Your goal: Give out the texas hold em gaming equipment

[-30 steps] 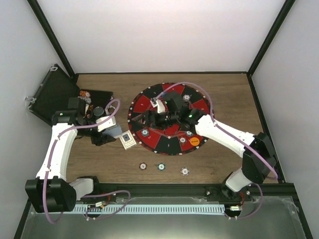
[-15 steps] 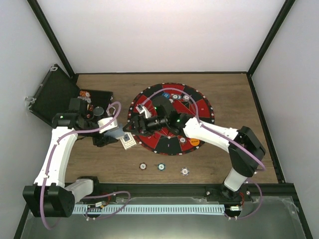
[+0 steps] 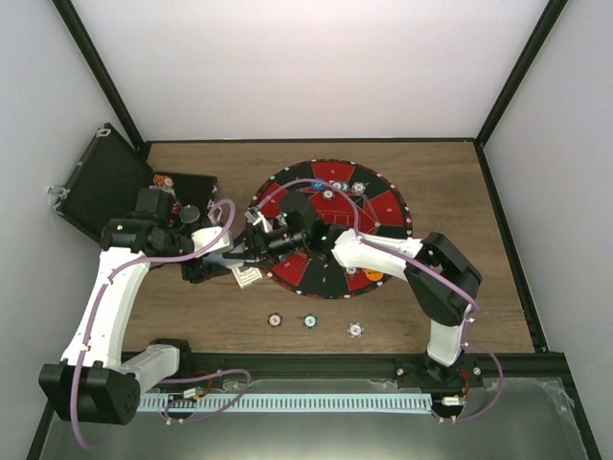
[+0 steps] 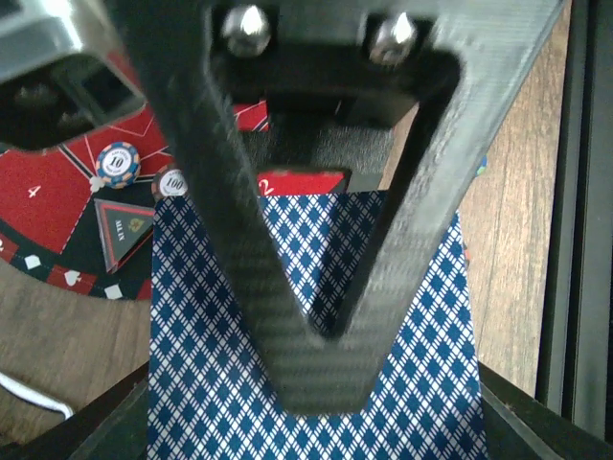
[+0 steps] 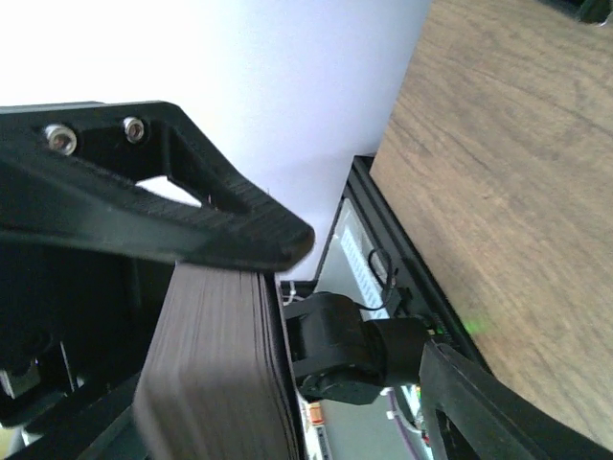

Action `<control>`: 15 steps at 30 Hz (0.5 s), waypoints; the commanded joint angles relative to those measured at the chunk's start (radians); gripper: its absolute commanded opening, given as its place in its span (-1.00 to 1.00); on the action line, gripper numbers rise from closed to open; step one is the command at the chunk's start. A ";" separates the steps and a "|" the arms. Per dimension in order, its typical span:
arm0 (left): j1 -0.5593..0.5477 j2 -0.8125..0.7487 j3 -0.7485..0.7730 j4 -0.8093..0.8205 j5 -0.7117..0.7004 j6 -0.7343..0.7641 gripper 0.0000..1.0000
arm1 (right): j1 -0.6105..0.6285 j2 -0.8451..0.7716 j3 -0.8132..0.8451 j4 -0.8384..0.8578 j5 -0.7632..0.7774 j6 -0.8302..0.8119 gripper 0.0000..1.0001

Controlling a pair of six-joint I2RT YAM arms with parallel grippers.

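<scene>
Holding the deck of cards (image 4: 421, 374) clamped flat in the left pincer (image 3: 220, 251) beside the left rim of the mat (image 3: 383, 204), we offer its edge to the right pincer (image 3: 251, 240), whose jaws stand apart around it (not yet closed), likely to take the whole deck.

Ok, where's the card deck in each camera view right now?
Top external: card deck just off the left edge of the red-and-black mat.
Left wrist: card deck fills the lower centre, blue diamond back up.
Right wrist: card deck at lower left, seen edge-on.
Shared landmark: the wooden table.
</scene>
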 commanded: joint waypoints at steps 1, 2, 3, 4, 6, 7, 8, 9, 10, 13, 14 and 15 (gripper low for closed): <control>-0.027 -0.015 0.023 0.004 0.045 -0.011 -0.79 | 0.020 0.038 0.046 0.170 -0.069 0.096 0.22; -0.033 -0.014 0.021 0.003 0.044 -0.014 -0.79 | 0.021 0.041 0.044 0.186 -0.073 0.104 0.17; -0.038 -0.014 0.016 0.004 0.042 -0.015 -0.79 | 0.022 0.043 0.040 0.196 -0.074 0.109 0.11; -0.043 -0.016 0.013 0.003 0.036 -0.015 -0.79 | 0.022 0.043 0.032 0.204 -0.074 0.114 0.04; -0.050 -0.021 0.004 0.003 0.029 -0.015 -0.79 | 0.022 0.042 0.019 0.228 -0.075 0.127 -0.09; -0.051 -0.024 -0.002 0.004 0.028 -0.013 -0.79 | 0.023 0.042 0.011 0.245 -0.077 0.136 -0.14; -0.053 -0.027 -0.008 0.005 0.026 -0.011 -0.79 | 0.023 0.042 0.003 0.261 -0.078 0.147 -0.24; -0.054 -0.029 -0.013 0.008 0.022 -0.012 -0.79 | 0.021 0.042 -0.003 0.272 -0.080 0.156 -0.34; -0.056 -0.030 -0.019 0.011 0.018 -0.013 -0.78 | 0.022 0.042 -0.008 0.277 -0.080 0.161 -0.46; -0.058 -0.032 -0.039 0.029 0.008 -0.017 -0.29 | 0.020 0.039 -0.017 0.272 -0.080 0.168 -0.73; -0.057 -0.035 -0.051 0.037 0.002 -0.019 0.14 | 0.020 0.035 -0.019 0.266 -0.078 0.165 -0.80; -0.057 -0.038 -0.062 0.056 -0.009 -0.026 0.57 | 0.017 0.031 -0.018 0.254 -0.075 0.160 -0.84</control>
